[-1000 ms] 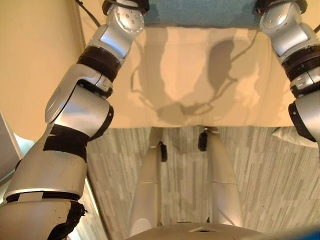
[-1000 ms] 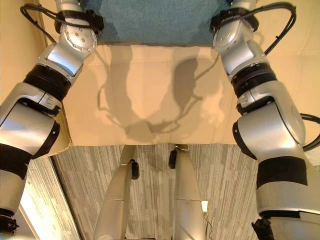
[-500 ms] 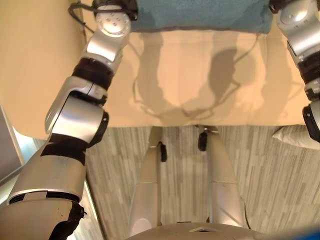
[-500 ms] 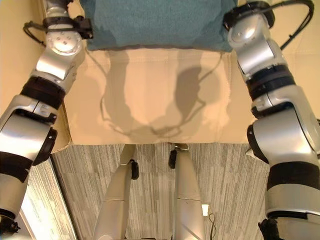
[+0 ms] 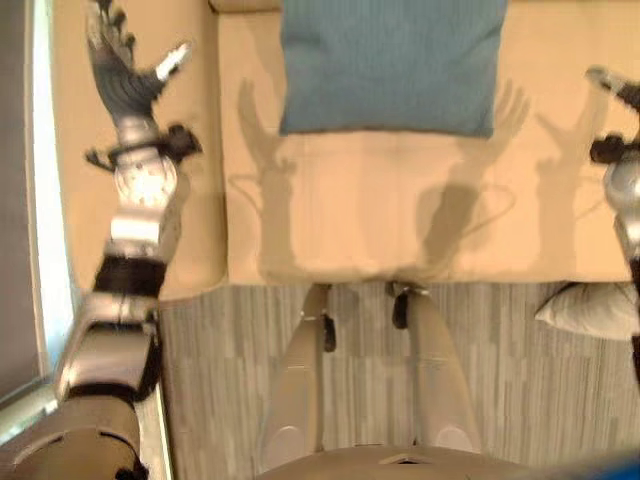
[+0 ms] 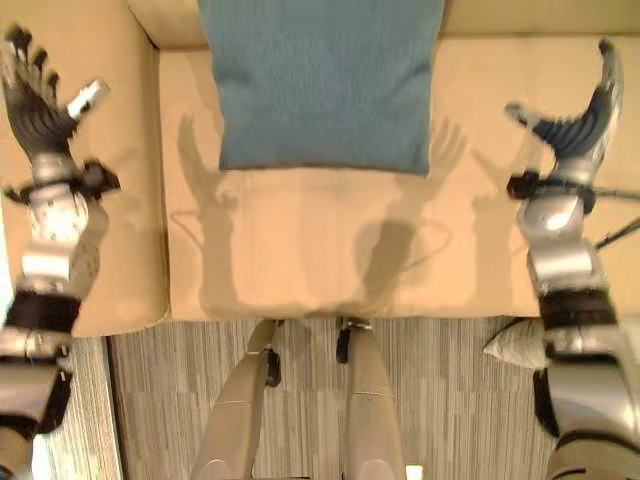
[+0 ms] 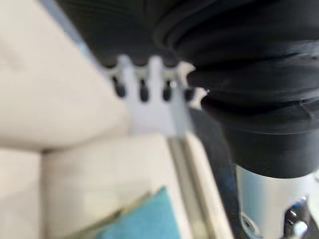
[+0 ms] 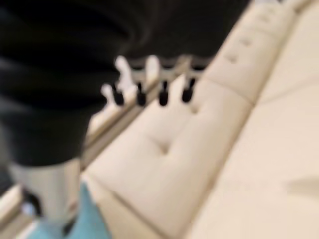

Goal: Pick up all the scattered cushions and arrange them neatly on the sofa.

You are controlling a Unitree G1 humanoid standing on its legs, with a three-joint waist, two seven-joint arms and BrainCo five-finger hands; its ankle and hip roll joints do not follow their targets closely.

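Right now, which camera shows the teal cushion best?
The right eye view: the teal cushion lies nearly whole on the sofa. The left eye view shows it similarly; both wrist views catch just a corner.

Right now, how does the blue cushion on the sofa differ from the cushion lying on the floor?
The blue cushion is teal and rests on the sofa seat, leaning toward the backrest; the floor cushion is pale grey-white and lies on the striped floor by the sofa's front edge. The blue cushion shows nearly whole; the floor cushion is partly hidden behind the right arm. Neither cushion is held: the left hand and right hand are open, apart from both.
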